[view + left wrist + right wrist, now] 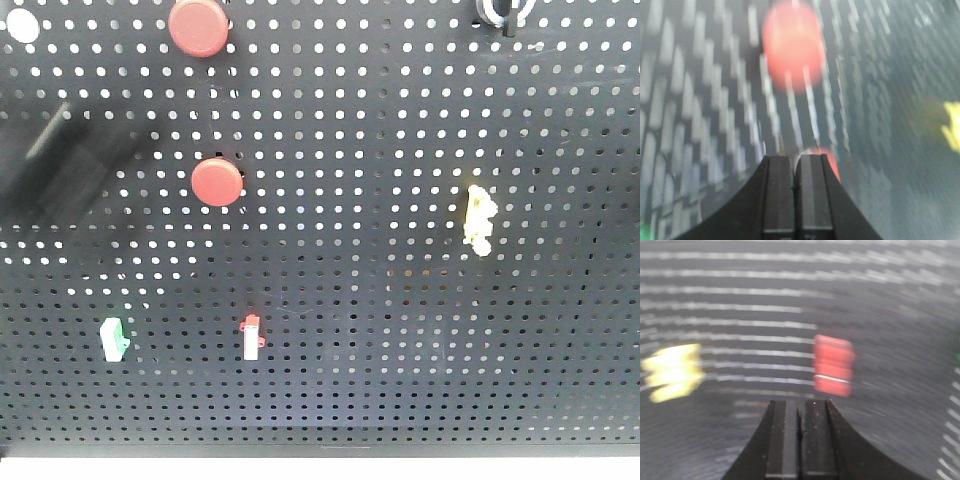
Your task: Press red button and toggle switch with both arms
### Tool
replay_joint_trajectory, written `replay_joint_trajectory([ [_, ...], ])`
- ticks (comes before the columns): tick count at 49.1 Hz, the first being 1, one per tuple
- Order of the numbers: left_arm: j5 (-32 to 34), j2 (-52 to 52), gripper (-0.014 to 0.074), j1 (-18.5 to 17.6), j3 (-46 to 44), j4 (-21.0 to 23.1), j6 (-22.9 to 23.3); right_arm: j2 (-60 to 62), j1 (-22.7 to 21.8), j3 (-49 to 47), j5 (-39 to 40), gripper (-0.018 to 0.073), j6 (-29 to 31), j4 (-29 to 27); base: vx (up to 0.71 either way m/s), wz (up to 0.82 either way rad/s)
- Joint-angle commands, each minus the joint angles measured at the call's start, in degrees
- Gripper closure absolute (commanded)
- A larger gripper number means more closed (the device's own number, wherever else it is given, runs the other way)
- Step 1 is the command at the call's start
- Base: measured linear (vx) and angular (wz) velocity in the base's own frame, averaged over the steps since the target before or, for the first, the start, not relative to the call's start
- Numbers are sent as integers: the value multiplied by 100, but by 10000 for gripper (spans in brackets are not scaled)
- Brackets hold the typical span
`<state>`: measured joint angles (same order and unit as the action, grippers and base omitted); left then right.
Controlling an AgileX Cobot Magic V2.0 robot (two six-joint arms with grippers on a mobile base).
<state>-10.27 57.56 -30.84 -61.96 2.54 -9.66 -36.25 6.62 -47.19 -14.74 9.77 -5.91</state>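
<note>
Front view: black pegboard fills the frame. Upper red button sits at the top, left of centre. Lower red button is below it, left of centre, mid-height. Red toggle switch is in the lower part, just right of the buttons' line. Green switch is level with it, further left. Yellow part is right of centre, well apart from the rest. White dot is in the upper left corner. A dark blurred shape lies at the left edge; cannot tell what it is.

Left wrist view, heavily blurred: left claw is at bottom centre, fingers pressed together with only a thin seam and nothing pinched. A blurred red disc is at upper centre, well above the tips; cannot tell which button it is. A small red patch peeks out just behind the right finger; contact is not readable. The yellow part is at the right edge and a green speck is in the lower left corner.

Right wrist view, also blurred: right claw is at bottom centre, fingers pressed together and holding nothing. The red toggle switch sits just above and slightly right of the tips, with a narrow strip of board between them. The yellow part is at the left edge.
</note>
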Motion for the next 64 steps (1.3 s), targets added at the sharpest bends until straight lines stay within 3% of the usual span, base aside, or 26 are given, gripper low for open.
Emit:
replay_joint_trajectory([
  [1, 589, -711, 594, -15, 631, 15, 121, -153, 584, -320, 516, 562, 547, -326, 0, 0],
  [10, 571, -1776, 594, -15, 1909, 15, 227, -1094, 1722, -1086, 532, 562, 847, -533, 0, 0],
  [15, 541, -2219, 594, -10, 2295, 15, 427, -1846, 2018, -1736, 716, 562, 826, -527, 0, 0],
  [25, 170, -2666, 594, -5, 2423, 15, 472, -3008, 1797, -3197, 805, 562, 308, -532, 0, 0],
  [34, -43, -2669, 594, -5, 2423, 15, 472, -3497, 1769, -4048, 488, 562, 250, -507, 0, 0],
  [51, -28, -2664, 594, -5, 2423, 15, 472, -3758, 1769, -4261, 490, 562, 203, -452, 0, 0],
  [58, -42, -2664, 594, -5, 2423, 15, 472, -3751, 1763, -4261, 490, 562, 189, -154, 0, 0],
  [64, -47, -2664, 594, -5, 2423, 15, 472, -3689, 1474, -4261, 350, 562, -51, -102, 0, 0],
])
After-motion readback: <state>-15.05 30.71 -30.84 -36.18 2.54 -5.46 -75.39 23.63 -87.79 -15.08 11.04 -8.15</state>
